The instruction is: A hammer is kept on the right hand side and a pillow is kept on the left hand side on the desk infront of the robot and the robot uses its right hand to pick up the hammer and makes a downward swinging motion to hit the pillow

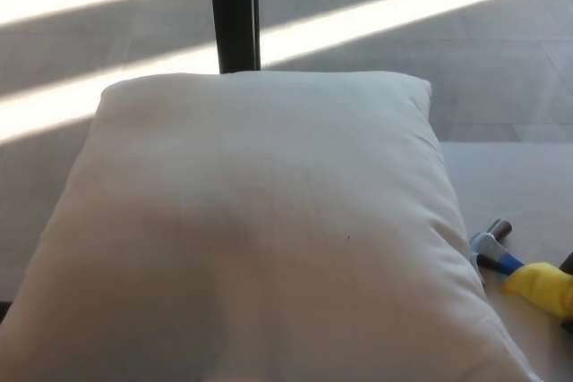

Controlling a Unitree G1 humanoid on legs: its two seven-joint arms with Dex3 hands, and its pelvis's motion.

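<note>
A large white pillow (260, 230) fills most of the head view and lies on the white desk (519, 185). The hammer (515, 267) lies at the pillow's right edge. It has a silver claw head, a blue neck and a yellow grip that runs off toward the picture's right edge. The head touches or nearly touches the pillow's side. A thin black sliver of my right hand (568, 264) shows at the right edge, by the yellow grip. Too little of it shows to tell its hold. My left hand is out of the picture.
A black post (235, 11) stands behind the pillow. Beyond the desk is grey floor crossed by bright sunlight stripes (376, 15). Bare desk shows to the right of the pillow, behind the hammer.
</note>
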